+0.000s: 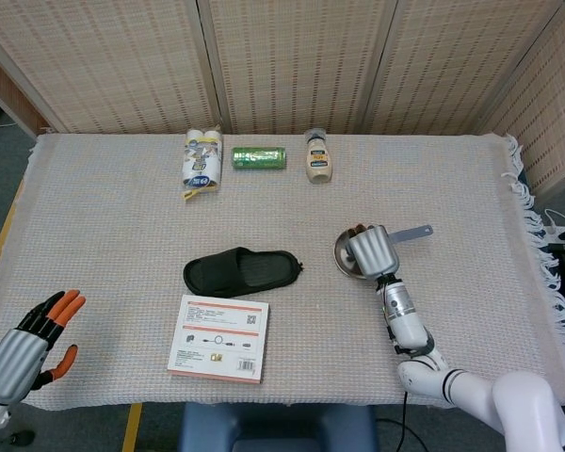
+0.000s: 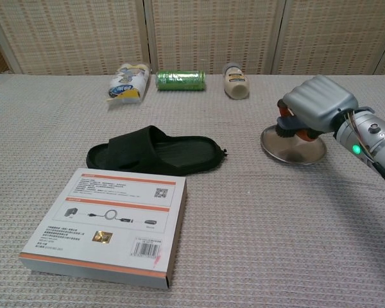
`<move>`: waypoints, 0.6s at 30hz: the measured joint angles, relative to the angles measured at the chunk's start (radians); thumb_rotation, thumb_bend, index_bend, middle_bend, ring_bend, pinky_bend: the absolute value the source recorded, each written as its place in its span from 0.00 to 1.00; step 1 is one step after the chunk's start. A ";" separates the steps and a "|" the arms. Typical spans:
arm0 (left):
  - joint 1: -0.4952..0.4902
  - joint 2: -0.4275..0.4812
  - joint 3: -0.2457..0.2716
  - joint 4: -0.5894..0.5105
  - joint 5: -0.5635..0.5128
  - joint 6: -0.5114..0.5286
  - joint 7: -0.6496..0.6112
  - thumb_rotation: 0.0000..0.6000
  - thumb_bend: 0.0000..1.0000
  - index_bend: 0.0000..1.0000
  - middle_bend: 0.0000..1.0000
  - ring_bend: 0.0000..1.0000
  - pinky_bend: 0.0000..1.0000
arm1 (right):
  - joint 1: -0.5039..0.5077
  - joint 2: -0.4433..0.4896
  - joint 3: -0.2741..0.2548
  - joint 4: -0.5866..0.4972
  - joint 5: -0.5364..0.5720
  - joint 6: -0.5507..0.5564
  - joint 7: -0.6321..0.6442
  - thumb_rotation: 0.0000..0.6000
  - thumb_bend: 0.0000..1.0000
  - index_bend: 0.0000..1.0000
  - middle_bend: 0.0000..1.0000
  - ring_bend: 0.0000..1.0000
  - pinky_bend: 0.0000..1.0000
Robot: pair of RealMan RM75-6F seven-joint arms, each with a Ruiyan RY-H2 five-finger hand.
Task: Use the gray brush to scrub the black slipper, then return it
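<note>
Right hand (image 1: 372,251) fingers (image 2: 286,123) clenched around the gray brush (image 1: 410,232) — handle sticks out to the right in head view, dark bristles visible under the hand in chest view. Hand and brush sit over the round metal dish (image 2: 294,147); whether the bristles touch the dish cannot be told. Left hand (image 1: 24,342) at the near left corner of the tabletop (image 1: 113,235), fingers spread apart, holding nothing; only head view shows it.

Black slipper (image 1: 241,272) lies on its sole mid-tabletop, well apart from the right hand, toe end pointing away from the dish. Just in front of it — a flat white box (image 2: 104,222) with an orange stripe and printed label.

Along the far edge: a white and yellow packet (image 1: 201,162), a green roll (image 1: 258,157) lying on its side, a cream bottle (image 1: 317,156) lying down. Woven screen panels (image 1: 292,56) behind.
</note>
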State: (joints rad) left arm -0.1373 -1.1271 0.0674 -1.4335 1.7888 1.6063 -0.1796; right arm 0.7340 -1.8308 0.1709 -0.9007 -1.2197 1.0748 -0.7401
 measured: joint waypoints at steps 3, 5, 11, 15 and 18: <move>-0.004 0.000 0.000 0.001 -0.009 -0.015 -0.002 1.00 0.52 0.00 0.00 0.00 0.17 | 0.004 -0.026 -0.009 0.053 -0.006 -0.021 0.012 1.00 0.37 0.64 0.66 0.57 0.70; -0.009 -0.001 -0.001 0.001 -0.015 -0.026 -0.003 1.00 0.52 0.00 0.00 0.00 0.17 | 0.007 -0.045 -0.012 0.080 -0.009 -0.035 0.016 1.00 0.37 0.53 0.61 0.53 0.68; -0.017 0.001 0.005 -0.005 -0.022 -0.049 -0.009 1.00 0.52 0.00 0.00 0.00 0.17 | 0.002 -0.046 -0.003 0.068 0.007 -0.054 0.016 1.00 0.37 0.29 0.48 0.43 0.60; -0.020 0.004 0.008 -0.010 -0.021 -0.054 -0.011 1.00 0.52 0.00 0.00 0.00 0.17 | -0.008 -0.034 -0.001 0.040 0.020 -0.058 -0.004 1.00 0.37 0.22 0.44 0.40 0.58; -0.021 0.004 0.009 -0.010 -0.021 -0.055 -0.010 1.00 0.51 0.00 0.00 0.00 0.17 | -0.015 -0.023 0.000 0.020 0.030 -0.061 -0.022 1.00 0.37 0.19 0.42 0.39 0.57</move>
State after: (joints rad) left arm -0.1579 -1.1234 0.0760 -1.4436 1.7680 1.5513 -0.1900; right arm 0.7193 -1.8534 0.1707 -0.8802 -1.1901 1.0135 -0.7617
